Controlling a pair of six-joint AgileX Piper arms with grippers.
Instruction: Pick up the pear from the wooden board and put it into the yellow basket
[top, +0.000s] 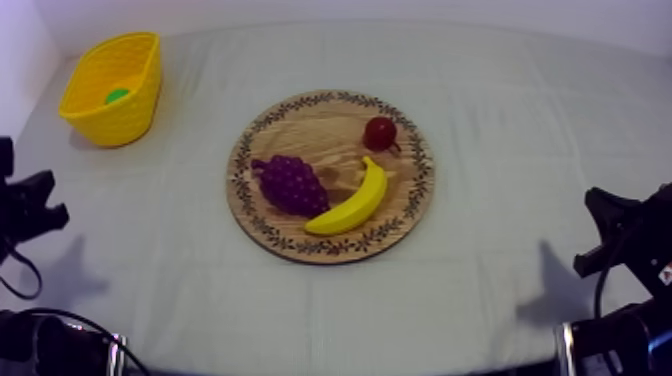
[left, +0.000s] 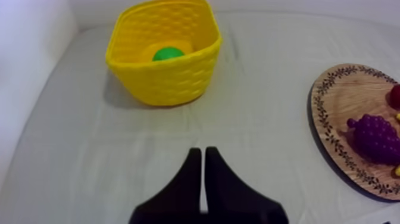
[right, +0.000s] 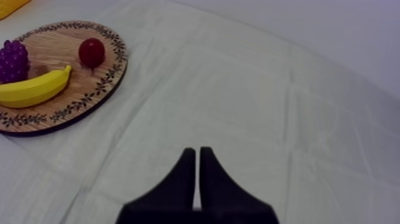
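While both arms sit low at the table's sides in the top view, the left arm (top: 30, 205) and the right arm (top: 630, 235), the board (top: 315, 125) in the middle carries just grapes (top: 293, 185), a banana (top: 352, 203) and a small red fruit (top: 380, 132). Well apart from it, at the far left, stands the basket (top: 115, 122) with a small green lump inside. This is most likely the pear (top: 117, 96), though from above it is too small to be sure. On that reading I judge the task done, with nothing left to carry over. The left wrist view looks into the basket, which the top view hardly does. It shows the green, rounded thing lying on the bottom, partly hidden behind the near wall. The left gripper (left: 203, 152) hangs over bare cloth facing the basket, its fingers pressed together in a narrow wedge with nothing between them. The board's edge and the grapes lie off to one side. The right wrist view gives the closest look at the board, with the red fruit just beside the banana's tip and the grapes at the banana's other side. The right gripper (right: 197, 152) is over bare cloth near the board, its fingers likewise closed flat on nothing.
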